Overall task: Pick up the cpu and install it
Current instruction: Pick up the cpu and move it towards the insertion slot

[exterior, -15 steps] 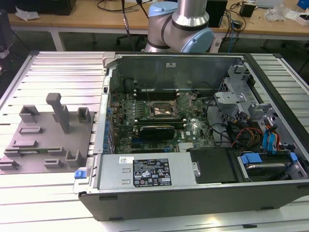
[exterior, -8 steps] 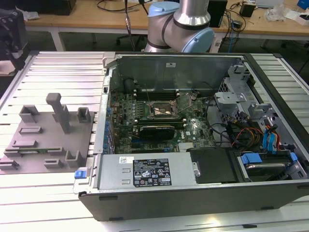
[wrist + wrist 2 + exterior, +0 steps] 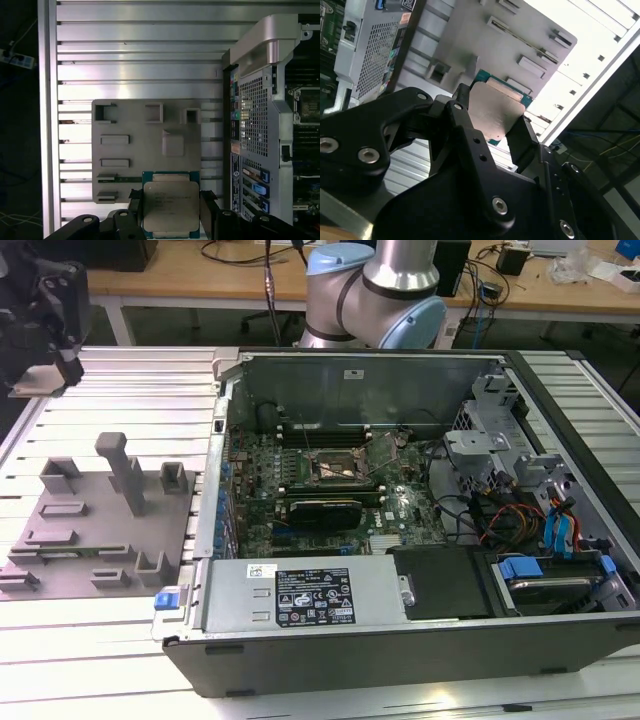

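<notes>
The cpu (image 3: 171, 202), a small square chip with a pale silver top and a green rim, sits between my gripper's (image 3: 171, 214) two black fingers, which are shut on its opposite edges. In the second wrist view the cpu (image 3: 496, 111) is held in the gripper (image 3: 493, 129) in the air above the grey tray (image 3: 470, 35). In the exterior view the gripper (image 3: 42, 335) hangs at the far left, high over the slatted table, beyond the grey tray (image 3: 90, 490). The dark metal-framed socket (image 3: 335, 468) lies in the middle of the motherboard, well apart from the gripper.
An open computer case (image 3: 400, 540) lies on the exterior view's right, with a power supply (image 3: 300, 595) at its front and cables and drive bays at its right. Grey posts and blocks (image 3: 125, 470) stand up from the tray. The arm's base (image 3: 375, 290) is behind the case.
</notes>
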You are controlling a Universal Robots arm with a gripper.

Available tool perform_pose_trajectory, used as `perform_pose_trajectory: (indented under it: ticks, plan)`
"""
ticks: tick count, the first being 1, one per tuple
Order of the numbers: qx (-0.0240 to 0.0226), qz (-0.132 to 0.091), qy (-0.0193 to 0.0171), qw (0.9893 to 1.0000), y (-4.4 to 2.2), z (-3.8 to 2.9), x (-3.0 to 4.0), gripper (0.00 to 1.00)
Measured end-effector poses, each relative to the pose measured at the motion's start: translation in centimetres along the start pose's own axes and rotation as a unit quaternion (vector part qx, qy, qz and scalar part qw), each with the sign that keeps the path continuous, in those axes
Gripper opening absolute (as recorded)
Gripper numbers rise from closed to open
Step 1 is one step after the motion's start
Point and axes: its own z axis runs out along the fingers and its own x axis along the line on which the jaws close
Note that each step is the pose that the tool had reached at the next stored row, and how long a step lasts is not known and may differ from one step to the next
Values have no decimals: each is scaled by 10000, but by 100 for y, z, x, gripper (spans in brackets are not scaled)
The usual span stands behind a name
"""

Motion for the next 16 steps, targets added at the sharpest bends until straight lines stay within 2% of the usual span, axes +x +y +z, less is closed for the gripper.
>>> perform_pose_trajectory:
  ticks: [4,16]
  plan:
    - [0,0,0,10000,2,3,-114,55]
    - [0,0,0,10000,-2,8,-312,55]
